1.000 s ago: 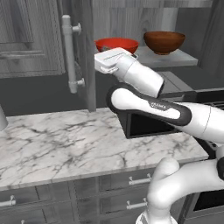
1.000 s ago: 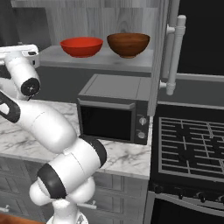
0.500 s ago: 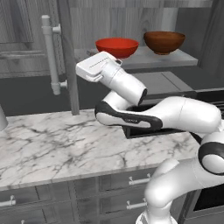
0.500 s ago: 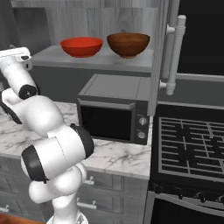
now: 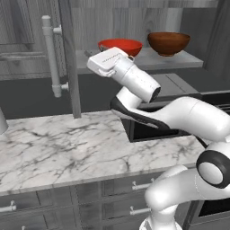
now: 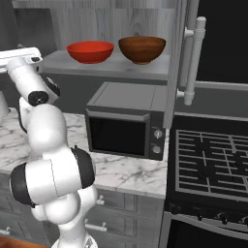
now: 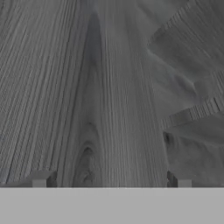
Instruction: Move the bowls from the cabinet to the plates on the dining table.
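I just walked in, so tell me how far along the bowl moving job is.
Done: the cabinet stands open. In hand: nothing; the gripper is open and empty, facing wood grain near the shelf. Left: the red bowl and the brown bowl both sit on the shelf, so both moves remain.

Dark grey wood-grain panelling of the cabinet (image 7: 109,87) is seen close up, its grain running up the frame. The pincer (image 7: 111,179) is seen at the bottom edge, its two fingertips (image 7: 41,178) set wide apart with nothing held between them.
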Controlling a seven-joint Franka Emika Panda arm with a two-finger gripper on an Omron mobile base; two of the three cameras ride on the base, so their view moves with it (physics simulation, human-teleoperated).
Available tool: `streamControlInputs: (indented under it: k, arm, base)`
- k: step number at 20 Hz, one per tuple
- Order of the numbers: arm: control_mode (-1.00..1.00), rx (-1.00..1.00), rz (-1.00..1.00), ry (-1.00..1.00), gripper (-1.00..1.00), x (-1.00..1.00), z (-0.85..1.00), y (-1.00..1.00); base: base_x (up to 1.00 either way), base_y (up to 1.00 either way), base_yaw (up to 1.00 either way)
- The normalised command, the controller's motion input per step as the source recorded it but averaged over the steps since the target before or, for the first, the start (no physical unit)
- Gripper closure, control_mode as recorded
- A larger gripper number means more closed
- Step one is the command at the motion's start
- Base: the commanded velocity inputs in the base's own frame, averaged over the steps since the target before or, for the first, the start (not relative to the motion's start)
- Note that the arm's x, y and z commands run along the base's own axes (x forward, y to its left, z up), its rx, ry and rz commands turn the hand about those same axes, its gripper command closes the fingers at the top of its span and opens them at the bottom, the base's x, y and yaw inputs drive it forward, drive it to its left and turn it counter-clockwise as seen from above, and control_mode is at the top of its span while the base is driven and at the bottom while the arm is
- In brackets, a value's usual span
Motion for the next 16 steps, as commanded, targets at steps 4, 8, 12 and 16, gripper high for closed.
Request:
streamControlInputs:
  k: [4, 8, 12, 16]
  arm:
    - [-1.0, 0.12, -0.08, 0.06, -1.0, -0.27, 0.26, -0.37]
    - [-1.0, 0.07, -0.07, 0.16, -1.0, -0.12, 0.15, -0.47]
    - [-1.0, 0.05, -0.08, 0.24, -1.0, -0.07, 0.01, -0.38]
    - [-1.0, 0.04, -0.08, 0.25, -1.0, -0.06, 0.0, -0.36]
  base:
    - [0.0, 0.0, 0.0]
    - [0.0, 0.0, 0.0]
    - [0.0, 0.0, 0.0]
    - [0.0, 0.0, 0.0]
